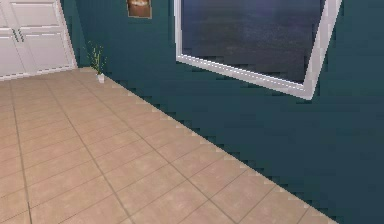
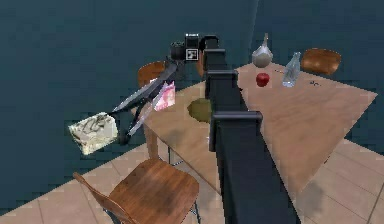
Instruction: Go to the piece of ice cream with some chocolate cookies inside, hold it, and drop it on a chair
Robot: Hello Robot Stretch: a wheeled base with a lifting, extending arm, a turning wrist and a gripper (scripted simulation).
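The room is bounded by a dark teal wall (image 1: pixel 250 130) over a tan tiled floor (image 1: pixel 90 160), with a white-framed window (image 1: pixel 250 40) and a white door (image 1: pixel 30 35) in the forward view.

In the arm side view, a wooden table (image 2: pixel 310 120) stands to the picture's right. The arm (image 2: pixel 235 140) reaches out across its near edge. A wooden chair (image 2: pixel 155 190) stands below the table's corner, with its seat bare.

The gripper (image 2: pixel 122 122) points out past the table edge. At its far end hangs the ice cream (image 2: pixel 92 133), a pale block with dark flecks. It is clear of every surface, so the gripper holds it. How the fingers are set cannot be told.

A red apple (image 2: pixel 262 79) and a glass bottle (image 2: pixel 291 70) stand on the table's far side.

Judged step: the carry is in hand and the drop is not yet done. The next move calls for bringing the block squarely above the chair seat, then lowering it before release. Whether the block is already over the seat cannot be told.
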